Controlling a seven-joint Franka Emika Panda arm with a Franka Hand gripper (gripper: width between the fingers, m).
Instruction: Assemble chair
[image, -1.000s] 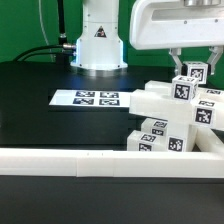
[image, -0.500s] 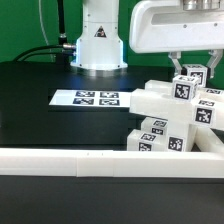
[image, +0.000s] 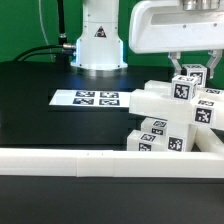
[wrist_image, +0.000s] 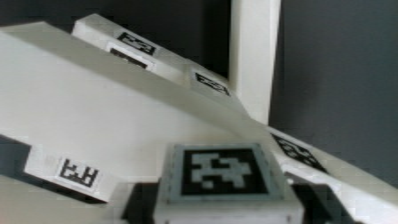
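The chair (image: 170, 115), a cluster of tagged white pieces, sits at about 3 o'clock on the table, against the white rail (image: 100, 160). The gripper (image: 191, 70) seems pinched on a small tagged block (image: 194, 71) at its top, likely seating it. Next: press down squarely, then release.

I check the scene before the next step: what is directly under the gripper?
Under the gripper a small white block with a black-and-white tag sits between its fingers, on top of the stacked white chair parts. How the block joins those parts is hidden.
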